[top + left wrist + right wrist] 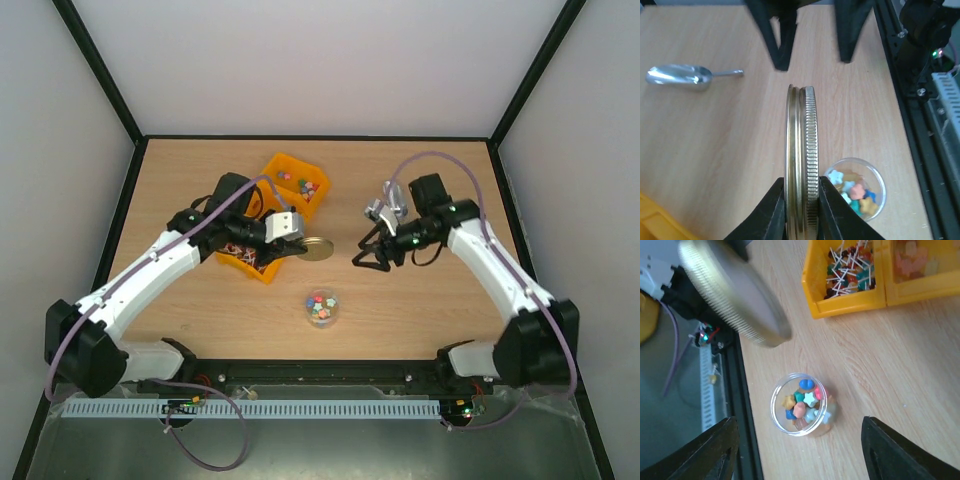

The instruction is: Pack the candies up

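Note:
A small clear jar (321,308) stands open on the table with the candies (805,399) inside, tiny star-like sweets in pink, blue, green and yellow. My left gripper (801,182) is shut on a gold ribbed jar lid (802,135), held on edge above the table, up and left of the jar (879,181). From above, the lid (316,248) hangs beside the yellow bins. My right gripper (799,420) hovers to the right of and behind the jar (776,399), jaws wide apart with nothing between them. More coloured candies (301,185) lie in the far yellow bin.
Two yellow bins (283,166) sit at back left; the near one (840,307) holds thin red-and-white sticks. A metal scoop (680,76) lies loose on the table beyond the right gripper (372,255). A black frame rail (747,410) runs along the near table edge.

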### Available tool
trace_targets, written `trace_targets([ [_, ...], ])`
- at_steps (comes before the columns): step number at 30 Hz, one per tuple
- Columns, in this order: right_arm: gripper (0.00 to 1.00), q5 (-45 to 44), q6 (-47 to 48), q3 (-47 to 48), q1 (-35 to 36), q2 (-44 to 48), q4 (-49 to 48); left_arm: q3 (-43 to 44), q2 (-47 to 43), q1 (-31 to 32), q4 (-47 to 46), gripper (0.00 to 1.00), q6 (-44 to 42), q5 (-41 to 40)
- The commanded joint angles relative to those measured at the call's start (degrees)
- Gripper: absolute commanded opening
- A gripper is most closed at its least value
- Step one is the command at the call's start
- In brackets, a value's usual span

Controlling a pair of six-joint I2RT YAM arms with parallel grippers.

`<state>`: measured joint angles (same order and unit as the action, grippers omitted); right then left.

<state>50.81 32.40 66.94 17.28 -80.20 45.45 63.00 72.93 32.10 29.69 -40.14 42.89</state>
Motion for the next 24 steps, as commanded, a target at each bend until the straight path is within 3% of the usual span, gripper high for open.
trace_targets([
  [1,0.69,-0.44,0.81,-7.49,1.25,10.21,-9.72,2.33,3.1,-1.44,5.14,0.15,5.28,9.18],
  [5,0.67,-3.75,-5.72,-10.28,7.06,15.67,-17.0,2.78,5.08,-1.84,6.63,0.16,6.46,13.36],
  [13,0.63,-7.6,-13.25,-10.43,12.23,11.67,-22.72,2.35,6.24,-2.13,6.85,0.15,6.72,14.92],
  [15,0.63,-8.19,-12.8,-10.3,12.25,10.82,-22.53,1.4,5.77,-2.77,5.65,0.2,7.46,10.65],
  [17,0.62,-10.27,-12.15,-10.6,12.25,10.81,-22.49,0.19,3.96,-3.48,6.57,0.36,4.51,3.91],
  [18,0.62,-10.66,-11.59,-10.85,12.25,10.95,-22.1,-1.58,2.13,-3.54,6.9,0.39,1.82,0.11],
  [20,0.62,-11.05,-11.64,-11.53,12.25,11.39,-22.1,-6.51,-1.89,-3.53,4.9,0.42,-1.61,-7.36],
  [24,0.61,-13.04,-13.91,-12.58,12.11,11.26,-22.73,-14.24,-4.2,-1.56,6.61,0.45,-13.08,-14.24],
])
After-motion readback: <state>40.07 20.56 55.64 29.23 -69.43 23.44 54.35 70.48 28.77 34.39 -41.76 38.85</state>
